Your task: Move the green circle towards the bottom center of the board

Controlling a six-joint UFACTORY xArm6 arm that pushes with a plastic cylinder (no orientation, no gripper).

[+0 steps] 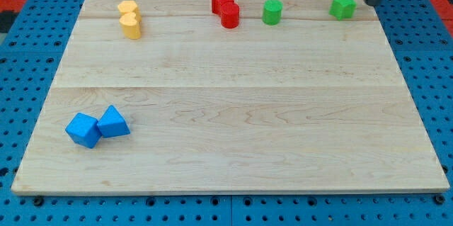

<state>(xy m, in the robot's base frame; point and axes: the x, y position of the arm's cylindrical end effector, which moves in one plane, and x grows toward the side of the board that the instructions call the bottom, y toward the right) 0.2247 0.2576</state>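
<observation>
The green circle (272, 11) is a short green cylinder near the view's top, right of centre. A green star-shaped block (342, 6) stands further right along the top edge. My tip (369, 2) is at the view's top right, just right of the green star and well right of the green circle, touching neither.
A red star (222, 1) and a red cylinder (229, 16) sit together left of the green circle. Two yellow blocks (129, 19) stand at the top left. Two blue blocks (98, 127) lie at the bottom left. The wooden board (233, 113) rests on a blue pegboard.
</observation>
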